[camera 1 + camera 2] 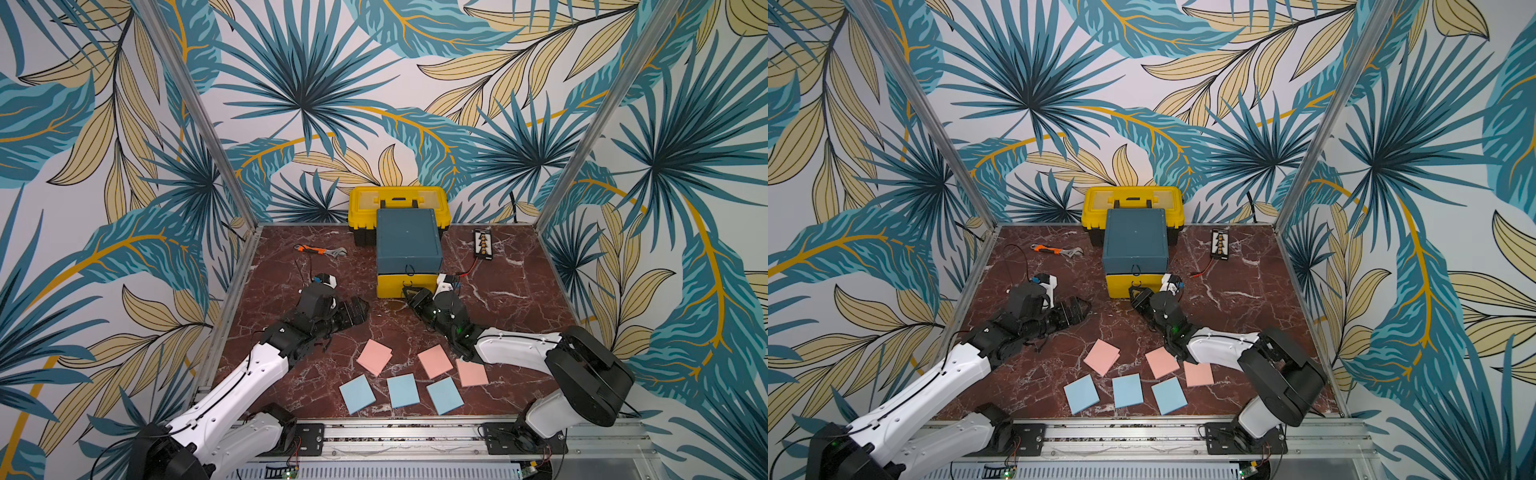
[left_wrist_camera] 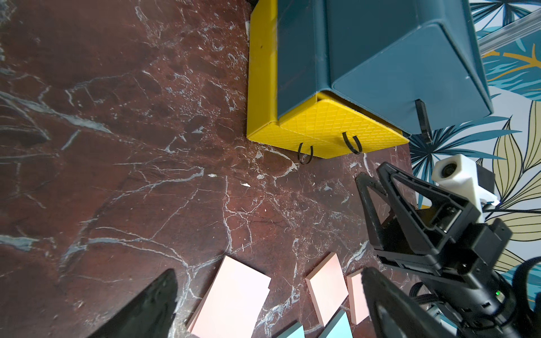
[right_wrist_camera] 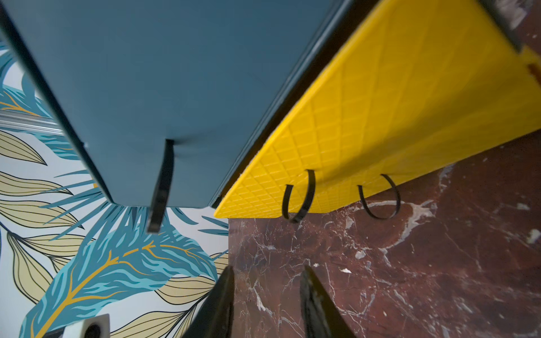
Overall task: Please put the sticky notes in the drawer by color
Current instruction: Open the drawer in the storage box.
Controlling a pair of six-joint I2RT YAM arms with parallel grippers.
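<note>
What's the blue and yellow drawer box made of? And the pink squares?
The drawer looks like moulded plastic: matte teal top, yellow fronts with pressed diamond pattern. The pink sticky notes seem matte paper pads, with thick stacked edges.

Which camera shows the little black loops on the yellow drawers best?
The right wrist view: the black loops on the yellow drawers hang close and big, both whole. The left wrist view shows both too, only smaller. In both top views they are tiny, beside the right gripper.
</note>
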